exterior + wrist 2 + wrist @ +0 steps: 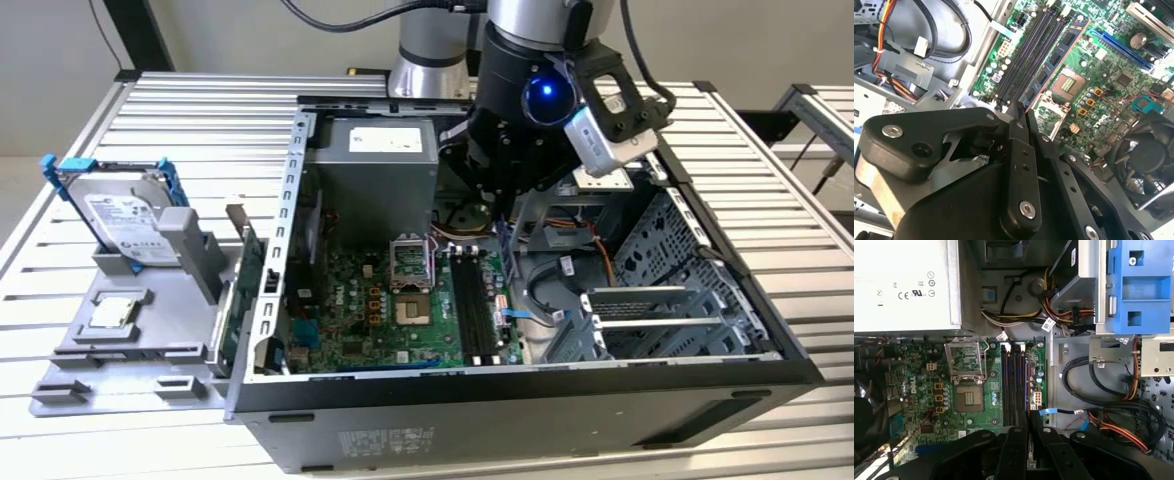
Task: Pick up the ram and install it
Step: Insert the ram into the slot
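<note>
Above the open computer case [534,420] at the centre of the exterior view, the arm's gripper [514,200] hangs over the green motherboard [347,320], just beside the grey power supply [380,170]. Its black fingers [1015,125] are drawn narrow, pinched on the ram [1061,50], a dark stick with a row of chips and an orange-toned edge that reaches away from the fingertips in the second wrist view. The ram sits over the motherboard by the long black memory slots [1026,55]; whether it touches the board cannot be told. In the first wrist view the gripper [1028,415] lines up with the end of the slots [1013,385]. On the slatted bench [200,110], at the exterior view's left, a hard drive [127,220] stands in a grey holder.
</note>
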Motion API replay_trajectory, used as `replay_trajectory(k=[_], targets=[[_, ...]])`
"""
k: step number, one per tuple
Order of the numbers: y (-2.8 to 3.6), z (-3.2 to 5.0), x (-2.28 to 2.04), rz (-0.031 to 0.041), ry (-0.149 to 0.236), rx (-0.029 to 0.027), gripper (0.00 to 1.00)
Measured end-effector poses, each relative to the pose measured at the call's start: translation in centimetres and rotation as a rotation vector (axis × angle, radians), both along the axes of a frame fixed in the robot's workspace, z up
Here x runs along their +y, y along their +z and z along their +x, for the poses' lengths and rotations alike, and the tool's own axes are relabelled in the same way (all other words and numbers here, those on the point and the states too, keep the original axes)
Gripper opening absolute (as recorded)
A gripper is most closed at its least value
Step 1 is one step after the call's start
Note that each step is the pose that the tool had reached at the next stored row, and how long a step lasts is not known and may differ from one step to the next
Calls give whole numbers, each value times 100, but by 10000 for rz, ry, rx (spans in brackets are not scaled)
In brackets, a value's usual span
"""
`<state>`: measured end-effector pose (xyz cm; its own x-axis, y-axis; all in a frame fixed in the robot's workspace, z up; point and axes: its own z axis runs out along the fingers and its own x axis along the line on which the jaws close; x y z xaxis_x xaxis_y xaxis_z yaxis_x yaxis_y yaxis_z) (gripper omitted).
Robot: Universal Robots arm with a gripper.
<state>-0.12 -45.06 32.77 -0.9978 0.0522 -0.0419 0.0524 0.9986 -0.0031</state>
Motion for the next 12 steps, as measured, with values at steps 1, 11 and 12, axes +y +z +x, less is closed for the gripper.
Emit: replay_trajectory(k=[1,11,12], targets=[[-18,0,0,-1,0,0,0],[-200,0,0,0,-8,0,0],[-218,0,0,-1,-7,0,0]])
